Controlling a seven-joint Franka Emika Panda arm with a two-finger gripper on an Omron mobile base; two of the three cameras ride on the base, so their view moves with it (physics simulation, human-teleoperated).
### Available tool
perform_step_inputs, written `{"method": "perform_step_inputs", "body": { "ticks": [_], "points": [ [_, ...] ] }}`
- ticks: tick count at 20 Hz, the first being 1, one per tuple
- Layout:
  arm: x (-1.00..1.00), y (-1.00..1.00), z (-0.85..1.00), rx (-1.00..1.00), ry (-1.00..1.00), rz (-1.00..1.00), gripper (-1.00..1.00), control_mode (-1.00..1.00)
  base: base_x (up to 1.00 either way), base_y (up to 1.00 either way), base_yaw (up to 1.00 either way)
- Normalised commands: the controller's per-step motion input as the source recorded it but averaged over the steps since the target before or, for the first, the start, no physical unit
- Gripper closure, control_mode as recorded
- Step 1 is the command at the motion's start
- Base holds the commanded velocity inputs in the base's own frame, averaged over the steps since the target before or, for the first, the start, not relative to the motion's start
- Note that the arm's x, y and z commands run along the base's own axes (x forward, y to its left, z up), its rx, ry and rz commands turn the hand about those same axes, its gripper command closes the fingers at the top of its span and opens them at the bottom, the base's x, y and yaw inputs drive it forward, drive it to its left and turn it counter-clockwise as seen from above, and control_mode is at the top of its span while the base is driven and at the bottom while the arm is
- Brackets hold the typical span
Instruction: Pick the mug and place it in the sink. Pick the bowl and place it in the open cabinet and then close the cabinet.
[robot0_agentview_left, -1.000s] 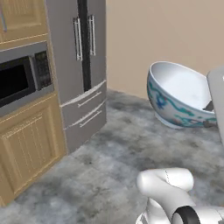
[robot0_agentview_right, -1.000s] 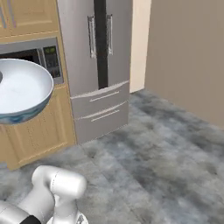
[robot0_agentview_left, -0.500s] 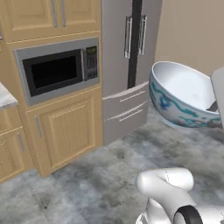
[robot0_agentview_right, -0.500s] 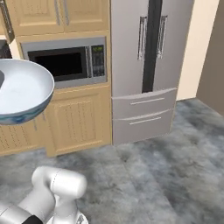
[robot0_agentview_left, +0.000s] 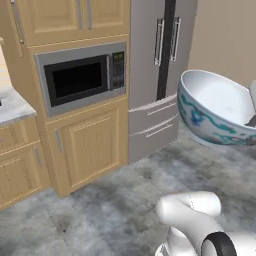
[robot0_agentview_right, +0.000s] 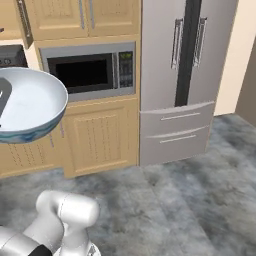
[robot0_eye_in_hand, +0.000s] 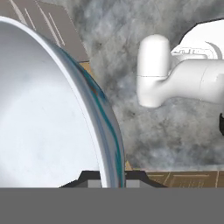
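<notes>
bowl (robot0_agentview_left: 215, 110) | rigid, likely fragile, slick glaze | hold: thin rim | gripper (robot0_eye_in_hand: 112, 183) pinched on rim, carried aloft

A glossy white arm (robot0_agentview_left: 192, 220) built of rounded, tubular segments is seen at the lower right of the left base view. A dark ring joint (robot0_agentview_left: 218, 246) is set into it.

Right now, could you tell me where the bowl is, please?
The bowl is up in the air, gripped by its rim in the hand, above the grey floor in front of the refrigerator.
</notes>
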Motion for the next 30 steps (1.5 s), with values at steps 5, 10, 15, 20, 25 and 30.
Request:
{"method": "perform_step_inputs", "body": {
  "ticks": [5, 10, 15, 20, 25, 30],
  "points": [
    [0.0, 0.0, 0.0, 0.0, 0.0, 0.0, 1.0, 1.0, 0.0, 1.0, 0.43],
    [0.0, 0.0, 0.0, 0.0, 0.0, 0.0, 1.0, 1.0, 0.0, 0.86, 0.45],
    [0.0, 0.0, 0.0, 0.0, 0.0, 0.0, 1.0, 1.0, 0.16, 0.21, 0.32],
    [0.0, 0.0, 0.0, 0.0, 0.0, 0.0, 1.0, 1.0, 0.48, -0.05, 0.04],
    [0.0, 0.0, 0.0, 0.0, 0.0, 0.0, 1.0, 1.0, 0.78, 0.39, -0.02],
    [0.0, 0.0, 0.0, 0.0, 0.0, 0.0, 1.0, 1.0, 0.63, 0.58, -0.02]
  ]
}}
